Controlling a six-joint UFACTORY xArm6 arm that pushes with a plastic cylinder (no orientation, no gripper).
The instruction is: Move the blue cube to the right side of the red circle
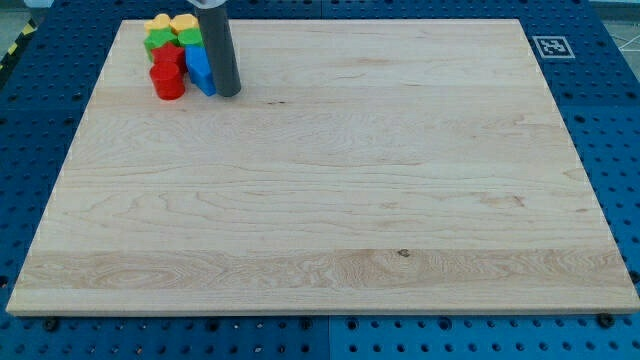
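The blue cube (201,71) sits in a tight cluster at the view's top left of the wooden board (330,200). The red circle (167,83) lies just to its left, touching or nearly touching it. My tip (227,93) is the lower end of the dark rod. It stands against the blue cube's right side.
In the same cluster are a red block (169,56), a green block (159,42), two yellow blocks (158,23) (184,24) and another green block (191,42) behind the cube. A tag marker (550,46) lies off the board's top right corner.
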